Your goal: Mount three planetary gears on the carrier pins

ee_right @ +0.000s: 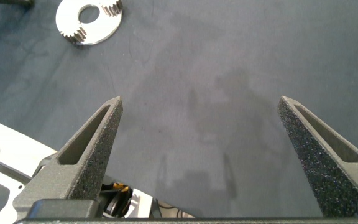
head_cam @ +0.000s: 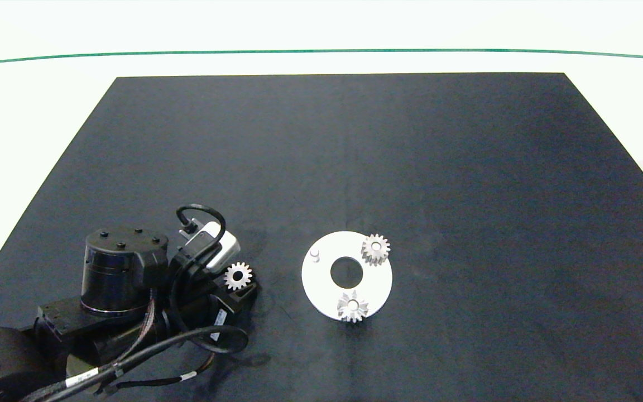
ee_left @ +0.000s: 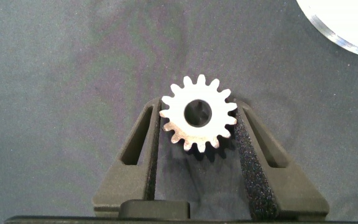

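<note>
Carrier: the white disc [head_cam: 321,285] lies flat on the black mat [head_cam: 466,167], near the mat's front edge and a little left of its middle, so its pins stand upright for gears to drop over them.
Seated gears: one planetary gear [head_cam: 375,249] sits on the pin at the disc's far-right rim; a second gear [head_cam: 352,306] sits on the pin at the rim nearest the front edge, its teeth overhanging the disc slightly.
Free pin: the last carrier pin [head_cam: 315,254] stands bare near the disc's left rim, the side facing the left arm, so it seems the natural target.
Third gear: the remaining gear [ee_left: 198,114] is held flat, bore pointing up and down, left of the disc and apart from it; that attitude suits lowering the bore straight onto a pin.
Left gripper: the left gripper [ee_left: 199,127] is clamped on this gear, its pads pressing opposite sides of the toothed rim. Whether the gear has left the mat is hard to judge, though the shadow beneath it suggests a small gap.
Right gripper: the right gripper [ee_right: 201,134] hangs with fingers wide apart and empty over bare mat, well away from the disc, out of the head view.
Progress: two of three gears installed.
</note>
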